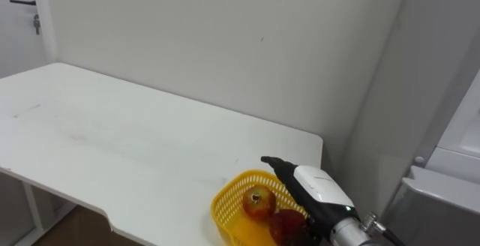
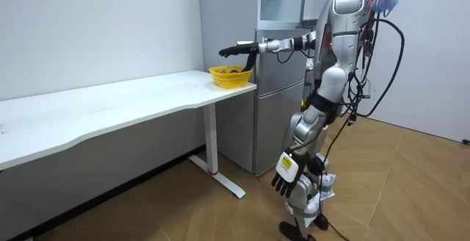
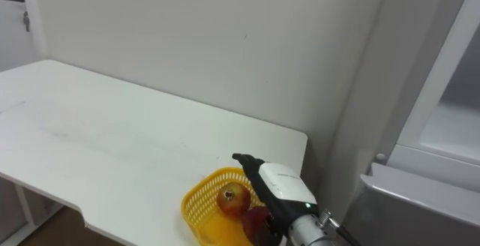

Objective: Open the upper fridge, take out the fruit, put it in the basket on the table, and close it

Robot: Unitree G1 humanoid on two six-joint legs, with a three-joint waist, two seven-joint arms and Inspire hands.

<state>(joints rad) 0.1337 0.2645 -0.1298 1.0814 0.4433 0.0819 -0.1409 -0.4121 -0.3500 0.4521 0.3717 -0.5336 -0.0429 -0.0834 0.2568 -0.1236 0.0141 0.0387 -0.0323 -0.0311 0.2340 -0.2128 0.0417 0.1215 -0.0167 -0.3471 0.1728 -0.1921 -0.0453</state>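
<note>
While right robot hand (image 1: 319,187) hovers flat, fruit basket (image 1: 222,201) sits beneath.

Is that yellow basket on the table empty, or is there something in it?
Not empty. The yellow basket holds a red-and-yellow apple and a darker red fruit beside it.

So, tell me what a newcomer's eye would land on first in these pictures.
First is the yellow basket at the end of the white table nearest the fridge, holding a red-and-yellow apple and a darker red fruit. Just as striking is the robot's right hand, stretched out open over that basket. Its left hand hangs open low beside its leg.
</note>
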